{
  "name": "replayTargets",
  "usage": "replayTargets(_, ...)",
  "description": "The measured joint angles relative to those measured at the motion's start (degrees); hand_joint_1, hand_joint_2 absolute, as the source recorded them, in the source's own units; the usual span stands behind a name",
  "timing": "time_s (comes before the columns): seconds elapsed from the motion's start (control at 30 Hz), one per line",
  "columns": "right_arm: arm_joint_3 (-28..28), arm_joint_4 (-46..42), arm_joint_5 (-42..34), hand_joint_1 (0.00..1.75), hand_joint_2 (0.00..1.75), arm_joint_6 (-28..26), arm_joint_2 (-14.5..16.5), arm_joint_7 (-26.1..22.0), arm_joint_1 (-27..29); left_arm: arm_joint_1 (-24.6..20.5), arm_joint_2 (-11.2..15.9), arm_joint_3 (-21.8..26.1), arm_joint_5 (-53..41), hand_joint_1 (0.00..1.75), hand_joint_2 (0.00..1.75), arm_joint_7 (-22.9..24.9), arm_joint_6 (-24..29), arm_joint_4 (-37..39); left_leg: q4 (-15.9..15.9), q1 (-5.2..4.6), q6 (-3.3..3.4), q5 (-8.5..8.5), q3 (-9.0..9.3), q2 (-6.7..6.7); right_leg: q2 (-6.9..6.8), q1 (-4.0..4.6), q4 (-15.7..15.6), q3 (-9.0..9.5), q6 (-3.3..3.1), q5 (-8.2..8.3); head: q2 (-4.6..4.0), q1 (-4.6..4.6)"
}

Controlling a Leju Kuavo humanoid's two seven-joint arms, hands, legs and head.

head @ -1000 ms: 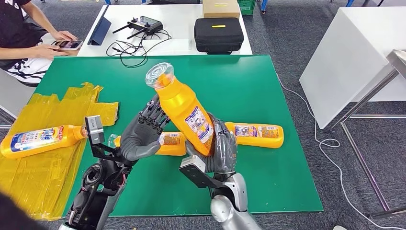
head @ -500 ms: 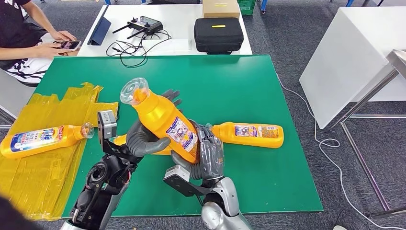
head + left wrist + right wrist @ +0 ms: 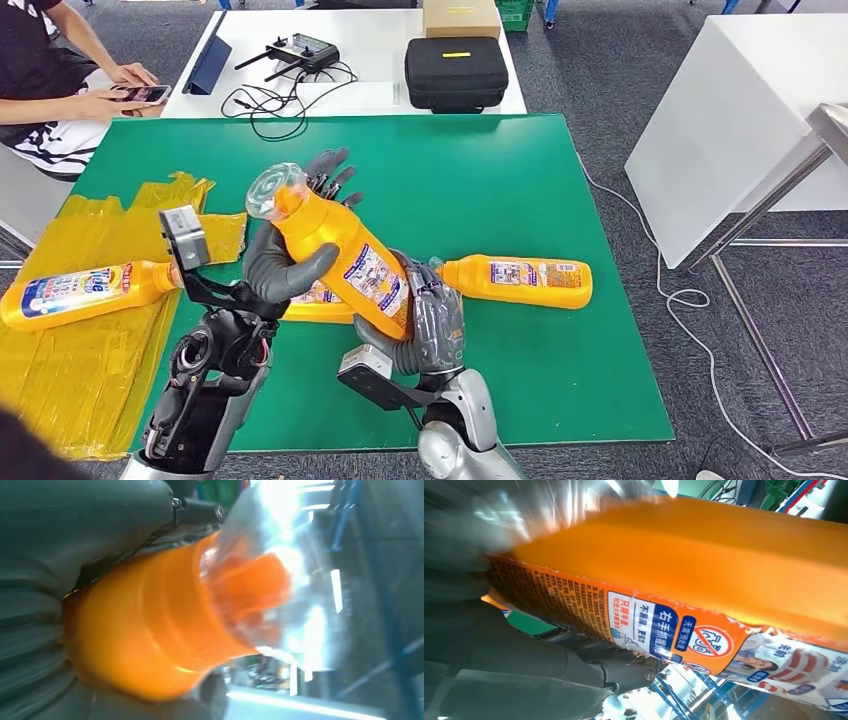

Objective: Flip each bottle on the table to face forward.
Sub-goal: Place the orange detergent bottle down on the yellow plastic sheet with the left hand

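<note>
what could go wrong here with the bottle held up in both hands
1. The raised bottle hangs tilted between the right hand at its base and the left hand near its neck; releasing either too early might drop it.
2. It hangs above a lying bottle, so lowering could knock that one.

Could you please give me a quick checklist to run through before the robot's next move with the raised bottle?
1. Right hand grips the base of the raised bottle: ok.
2. Left hand wraps the bottle's upper body below the clear cap: ok.
3. Front label faces forward: cannot tell; the head view shows fine-print panel.
4. Bare green table to set it down: ok.
5. Bottle lying under the hands clear of the set-down spot: not ok.
6. Bottle at right out of the way: ok.
</note>
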Motion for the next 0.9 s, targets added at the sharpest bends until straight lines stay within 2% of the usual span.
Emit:
replayTargets(0.4,0.01,0.02,0.15,1.75,1.75,0.73,0.14,0.11,-0.77,0.05,-0.33,1.06,5.11,1.75,1.75,-1.05,1.97,-2.27,0.0,0.0,0.0,0.0,0.0,0.01,0.0,0.0,0.0,0.0,0.0,0.0,0.0,-0.01)
replayTargets(0.43,-0.02,0.02,0.17,1.47,1.75,0.75,0.14,0.11,-0.79,0.05,-0.33,1.08,5.1,1.75,1.75,-1.12,2.09,-2.27,0.0,0.0,0.0,0.0,0.0,0.01,0.0,0.0,0.0,0.0,0.0,0.0,0.0,-0.01)
replayTargets(0.47,-0.06,0.02,0.18,1.09,1.75,0.75,0.14,0.11,-0.81,0.05,-0.33,1.09,5.06,1.75,1.75,-1.17,2.22,-2.27,0.0,0.0,0.0,0.0,0.0,0.01,0.0,0.0,0.0,0.0,0.0,0.0,0.0,-0.01)
replayTargets(0.53,-0.16,0.02,0.17,0.22,1.75,0.71,0.14,0.12,-0.86,0.04,-0.34,1.08,4.53,1.75,1.75,-1.41,2.68,-2.27,0.0,0.0,0.0,0.0,0.0,0.01,0.0,0.0,0.0,0.0,0.0,0.0,0.0,-0.01)
replayTargets(0.57,-0.22,0.02,0.17,0.06,1.75,0.52,0.13,0.12,-0.86,0.03,-0.37,1.07,3.85,1.75,1.75,-1.72,3.22,-2.28,0.0,0.0,0.0,0.0,0.0,0.01,0.0,0.0,0.0,0.0,0.0,0.0,0.0,-0.01)
replayTargets(0.6,-0.32,0.02,0.16,0.0,1.75,0.2,0.11,0.1,-0.83,-0.01,-0.4,1.05,2.6,1.75,1.75,-2.31,4.29,-2.33,0.0,0.0,0.0,0.0,0.0,0.01,0.0,0.0,0.0,0.0,0.0,0.0,0.0,-0.01)
replayTargets(0.73,-1.2,-0.15,0.27,0.0,1.75,-1.21,-0.2,0.28,-0.34,-0.62,-0.59,1.04,-7.17,1.75,1.75,-5.91,12.63,-3.09,0.0,0.0,0.0,0.0,-0.01,0.0,-0.01,0.0,0.0,0.0,0.0,0.0,0.0,0.0)
replayTargets(0.9,-3.4,-2.6,1.82,0.0,1.75,-1.75,-0.81,1.23,1.16,-1.83,-0.62,1.06,-27.8,1.75,1.75,-8.48,29.62,-3.8,0.0,0.0,0.0,0.0,-0.01,0.0,-0.01,0.0,0.0,0.0,0.0,0.0,0.0,0.0)
